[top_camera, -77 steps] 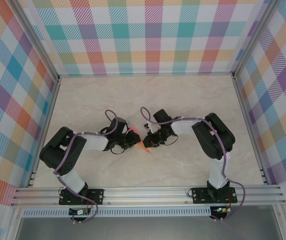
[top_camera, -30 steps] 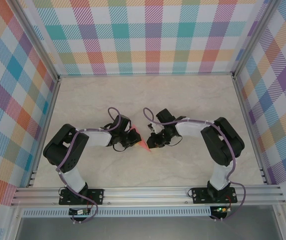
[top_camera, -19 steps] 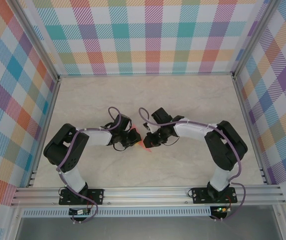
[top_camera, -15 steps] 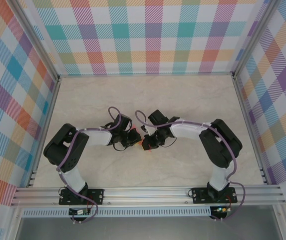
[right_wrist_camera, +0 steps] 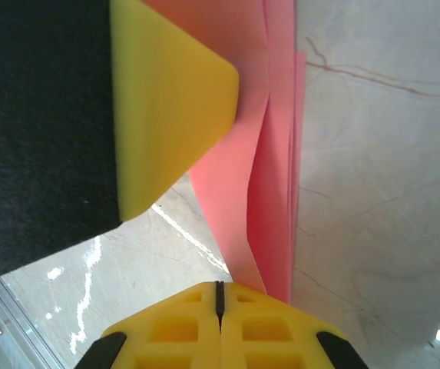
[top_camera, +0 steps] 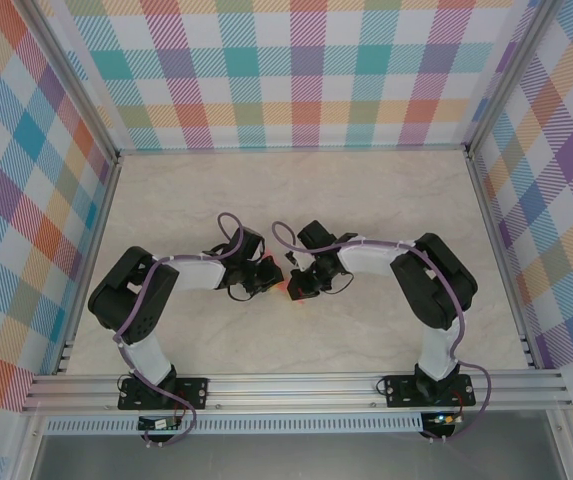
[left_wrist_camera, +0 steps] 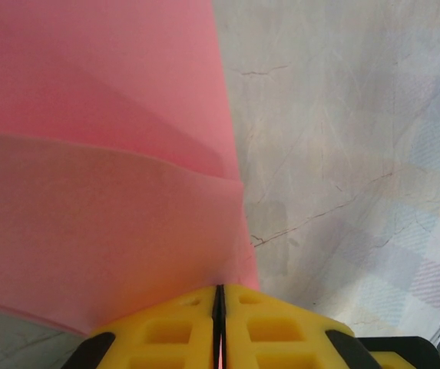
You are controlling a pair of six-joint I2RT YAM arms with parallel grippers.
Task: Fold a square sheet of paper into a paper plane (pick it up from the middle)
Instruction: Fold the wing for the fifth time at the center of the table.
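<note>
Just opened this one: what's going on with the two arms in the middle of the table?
Both arms meet in the middle of the pale marble-look table, sharing one thin salmon-pink paper sheet. The left gripper is shut on it from one side, and the right gripper is shut on it from the other. The paper is already folded into several layers, but no finished plane shape shows yet.

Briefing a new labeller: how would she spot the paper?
On the marble-look tabletop, look mid-table where the left gripper and right gripper meet. Pinched there is the folded salmon-pink paper sheet: the only pink thing, thin beside blocky yellow fingers.
</note>
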